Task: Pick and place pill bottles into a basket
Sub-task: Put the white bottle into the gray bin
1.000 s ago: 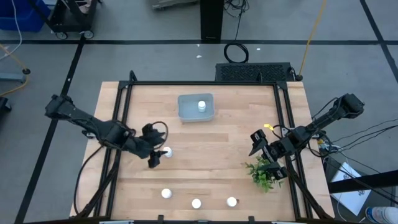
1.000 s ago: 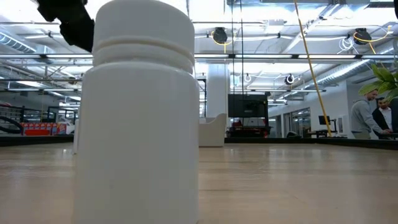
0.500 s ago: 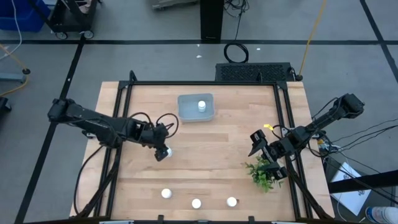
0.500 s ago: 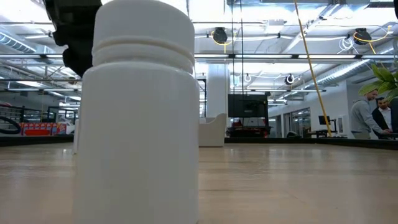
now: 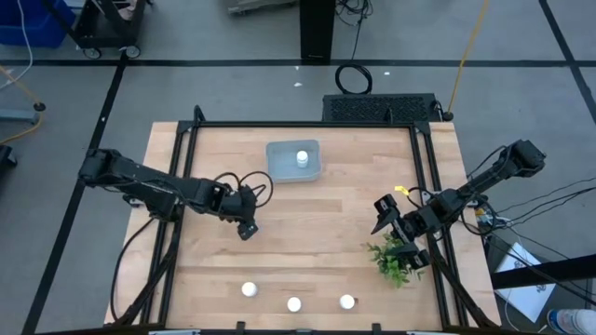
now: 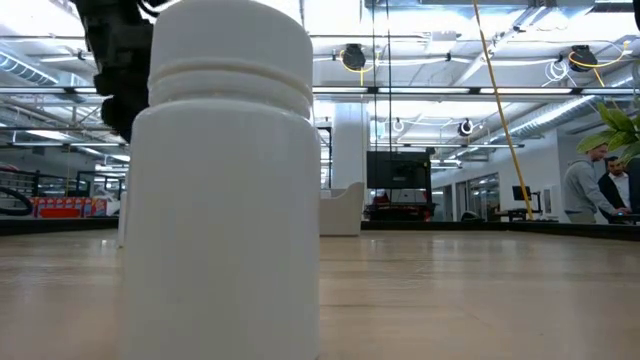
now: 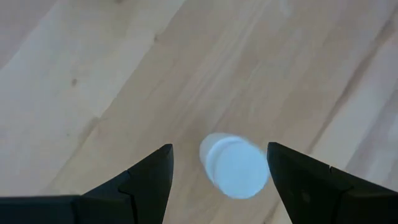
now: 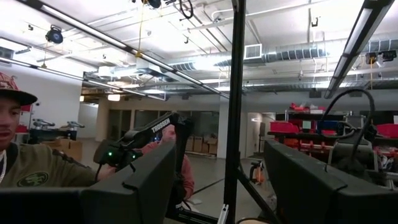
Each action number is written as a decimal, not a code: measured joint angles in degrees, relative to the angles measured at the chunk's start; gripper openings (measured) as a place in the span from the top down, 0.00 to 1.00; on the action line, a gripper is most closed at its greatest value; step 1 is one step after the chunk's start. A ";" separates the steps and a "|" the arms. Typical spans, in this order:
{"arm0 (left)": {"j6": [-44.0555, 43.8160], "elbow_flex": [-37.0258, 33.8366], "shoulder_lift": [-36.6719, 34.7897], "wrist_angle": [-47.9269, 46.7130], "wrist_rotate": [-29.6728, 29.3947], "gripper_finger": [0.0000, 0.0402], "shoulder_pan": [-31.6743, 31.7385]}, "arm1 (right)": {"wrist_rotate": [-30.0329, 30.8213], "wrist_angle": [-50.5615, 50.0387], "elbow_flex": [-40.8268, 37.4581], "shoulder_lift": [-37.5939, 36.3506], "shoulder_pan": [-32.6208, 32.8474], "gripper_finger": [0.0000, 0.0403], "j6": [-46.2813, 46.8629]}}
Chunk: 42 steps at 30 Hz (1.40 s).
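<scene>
Left tool (image 5: 246, 226): left of the tabletop's centre, poised directly over one pill bottle; released, its two dark fingers (image 7: 146, 180) spread either side of the white cap with wood visible in both gaps.
Target bottle (image 7: 234, 167): upright on the tabletop, seen cap-on between the spread fingers, not yet touched; hidden under the tool in the overhead view.
Change: a second ago beside the bottle, cap plainly visible; now swung over it and lined up, cap covered from above.
Meaning: judged to be the approach finished and the grasp about to start; descent and closing not yet done.
Basket (image 5: 276, 164): near the middle of the far edge, well apart from the left tool.
Bottle in basket (image 5: 301, 158): one, upright, toward the basket's right side; unmoved over the last second.
Front row (image 5: 249, 289): three bottles standing along the front edge, apart from each other, untouched; one fills the table-level view (image 6: 222, 190).
Progress: one of five placed, a second lined up, three waiting.
Right tool (image 5: 391, 223): waiting near the right edge, just beside the green plant (image 5: 396, 259); released, fingers wide in its wrist view; no shift.
</scene>
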 joint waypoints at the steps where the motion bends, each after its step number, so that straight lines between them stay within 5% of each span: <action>1: 0.08 -0.02 0.77 -0.15 0.02 0.34 0.02 | 0.00 0.00 0.02 -0.01 0.00 0.41 0.10; 23: 1.81 -0.03 3.37 3.85 2.84 0.34 -0.20 | 0.23 -1.31 0.02 0.00 0.00 0.41 0.62; 42: -0.07 -0.07 7.05 5.67 -0.24 0.34 -5.16 | 0.24 -1.30 0.02 0.00 -0.02 0.41 0.64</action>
